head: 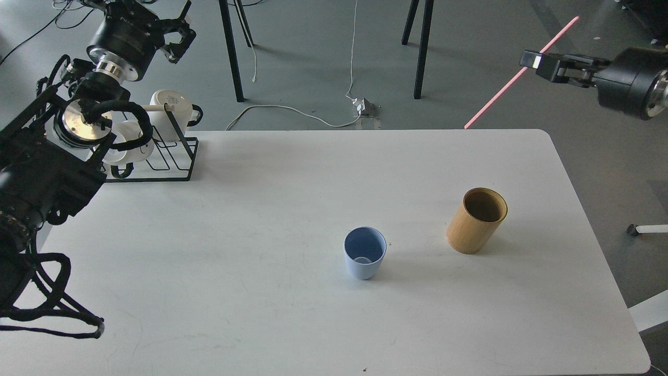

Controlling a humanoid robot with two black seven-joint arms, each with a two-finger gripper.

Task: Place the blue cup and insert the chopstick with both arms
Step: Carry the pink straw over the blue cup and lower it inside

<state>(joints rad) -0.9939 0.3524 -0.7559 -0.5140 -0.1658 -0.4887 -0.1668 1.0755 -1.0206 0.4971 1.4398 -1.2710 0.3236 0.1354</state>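
The blue cup stands upright and empty on the white table, a little right of centre. My right gripper is raised high at the upper right, beyond the table's far right corner, shut on the pale-pink chopstick, which hangs tilted in the air with its lower end near the table's far edge. The tan bamboo holder stands empty to the right of the cup. My left gripper is raised at the upper left above the rack, its fingers spread and empty.
A black wire rack with white mugs and a pale wooden rod stands at the table's far left corner. Black chair or stand legs and a white cable lie on the floor beyond the table.
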